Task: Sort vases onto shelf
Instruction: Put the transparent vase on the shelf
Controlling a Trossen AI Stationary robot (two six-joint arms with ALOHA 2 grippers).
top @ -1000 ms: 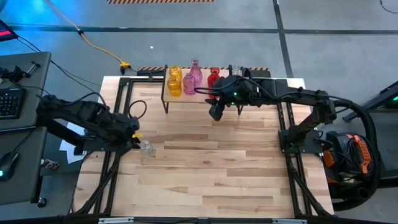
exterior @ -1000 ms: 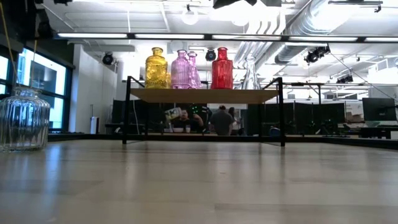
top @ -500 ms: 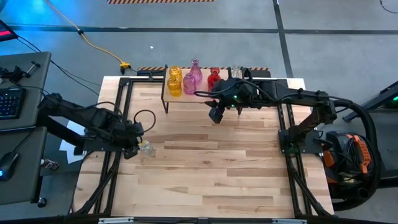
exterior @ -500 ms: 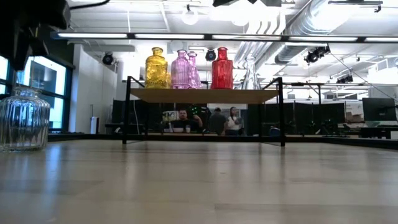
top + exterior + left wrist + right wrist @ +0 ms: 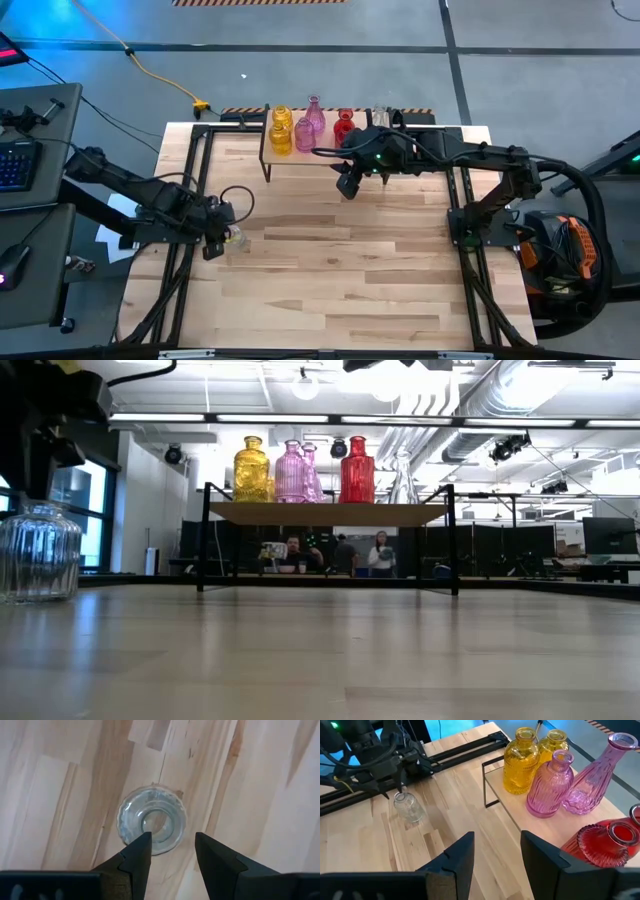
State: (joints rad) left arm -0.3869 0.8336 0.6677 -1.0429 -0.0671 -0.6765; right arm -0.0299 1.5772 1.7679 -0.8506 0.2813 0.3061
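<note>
Left gripper (image 5: 169, 851) has come in over the clear vase (image 5: 152, 821) on the worktop (image 5: 340, 270) — a second ago it sat higher up, now it hangs right above the vase, pointing down. In the left wrist view the fingers are parted with nothing between them, and the vase mouth sits just ahead of the tips, a bit off to one side. So not lined up yet, no contact that I can see.

The vase itself hasn't moved: upright, left side of the worktop, well apart from the shelf (image 5: 322, 158).

Right gripper (image 5: 496, 851) hasn't changed — parked in front of the shelf, fingers apart, empty.

Shelf count is unchanged: two yellow vases (image 5: 520, 760), two pink vases (image 5: 551, 785), red vases (image 5: 604, 840) at the right, plus one clear one.

Read: this is the approach for the last loose vase. Next it likely needs a small shift to centre the neck, a drop, then a close. Glass neck, narrow — off-centre close could tip it.
</note>
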